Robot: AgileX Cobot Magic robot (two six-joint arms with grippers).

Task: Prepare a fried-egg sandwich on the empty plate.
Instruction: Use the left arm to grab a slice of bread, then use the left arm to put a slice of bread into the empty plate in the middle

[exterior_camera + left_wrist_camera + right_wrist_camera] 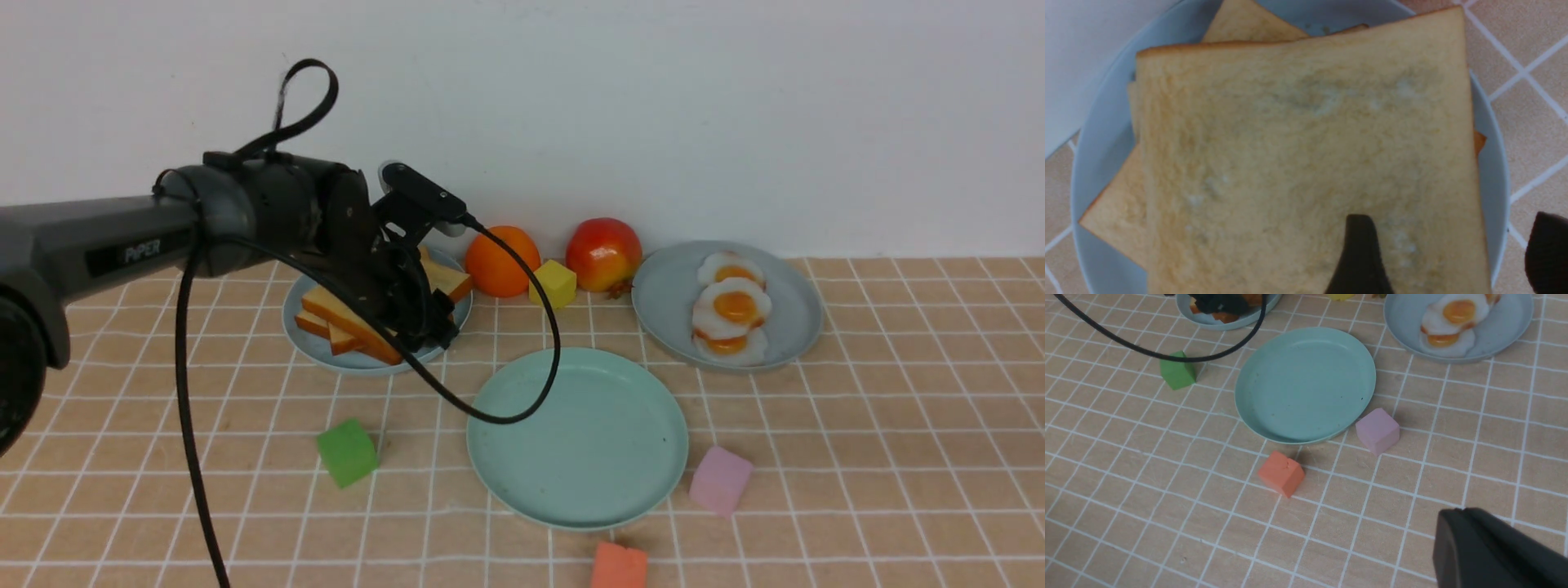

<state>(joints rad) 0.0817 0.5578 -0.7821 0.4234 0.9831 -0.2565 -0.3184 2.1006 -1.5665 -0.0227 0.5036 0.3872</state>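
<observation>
Black fingers [1357, 253] of my left gripper [1453, 261] stood wide apart and held nothing. One was over the top toast slice [1306, 155]; the other hung past the rim of the light-blue plate [1090, 163] that carried the stacked slices. Whether the first finger touched the bread, I could not tell. To the right of that plate, by the wall, sat an orange [500, 261], a yellow cube [553, 283] and a red fruit [604, 255], then the grey-blue plate [800, 327] with overlapping fried eggs [735, 306]. Nearer me, the mint-green plate [571, 457] lay bare, with a green cube [347, 452] to its left, a pink cube [720, 480] just beside its right edge and an orange-red cube [619, 567] near its front. My right gripper [1470, 539] was closed on nothing, over the checked cloth [1126, 498], well apart from the plates.
</observation>
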